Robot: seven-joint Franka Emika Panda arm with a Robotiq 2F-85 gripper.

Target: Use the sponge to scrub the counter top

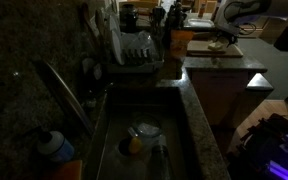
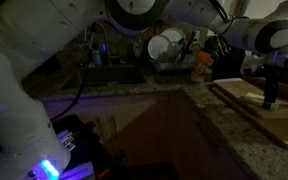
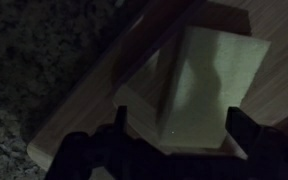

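The end effector [image 3: 177, 125] stands wide, its fingers straddling the sponge [image 3: 209, 80] on the wooden cutting board [image 3: 279, 60], near the board's edge beside the granite bench [image 3: 34, 60].

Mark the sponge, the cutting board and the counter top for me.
sponge [image 3: 209, 85]: wrist view, its pale top face.
cutting board [image 3: 282, 70]: wrist view, bare wood right of sponge.
counter top [image 3: 19, 60]: wrist view, speckled granite, left.

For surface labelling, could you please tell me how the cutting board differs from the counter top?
The cutting board is light tan and plain; the counter top is dark and speckled. The cutting board's straight edge shows; the counter top runs past the frame. The sponge rests on the cutting board, not on the counter top. Both are flat.
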